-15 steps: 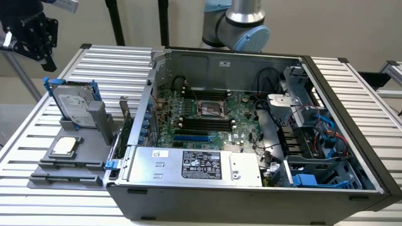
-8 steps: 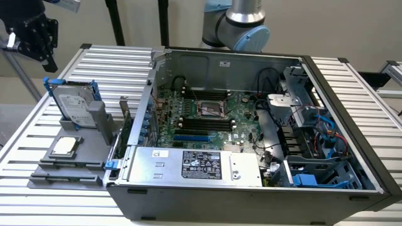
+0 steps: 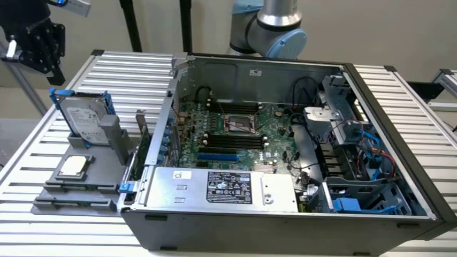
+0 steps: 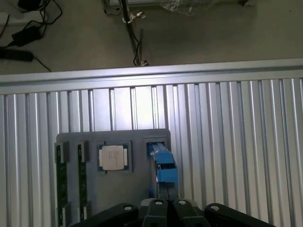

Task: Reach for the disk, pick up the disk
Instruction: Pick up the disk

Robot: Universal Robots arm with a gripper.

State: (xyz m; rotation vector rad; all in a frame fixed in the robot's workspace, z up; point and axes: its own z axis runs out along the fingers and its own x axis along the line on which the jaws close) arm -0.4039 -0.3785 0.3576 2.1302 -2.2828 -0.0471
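Looking at the exterior view, we find the disk (image 3: 84, 119) in the left-middle of the frame, outside the open computer case (image 3: 286, 233) and to the exterior view's left of it. It stands on one short edge in a slot of the grey holder (image 3: 107, 176), leaning back slightly, with its broad face turned toward the camera. That face is silver-grey metal carrying a white printed label; the print is too small to read. A bright blue plastic carrier frames the drive along both long sides, with blue tabs projecting at the upper corners. In the wrist view we see the disk (image 4: 163, 168) edge-on from above: a narrow blue strip rising from the same holder (image 4: 137, 137), just beside the small square chip (image 4: 113, 157), which lies flat in its own recess. Two memory modules (image 4: 59, 179) lie in slots on the far side of the chip from the disk.

We locate the gripper (image 3: 50, 72) in the upper left of the exterior frame, above the disk and apart from it, touching nothing. In the wrist view the gripper (image 4: 169, 208) has its jaws drawn together with nothing between them. The chip (image 3: 75, 166) sits lower left in the exterior frame, in front of the disk. The grey labelled power-supply box (image 3: 221, 187) occupies the lower centre, inside the case.
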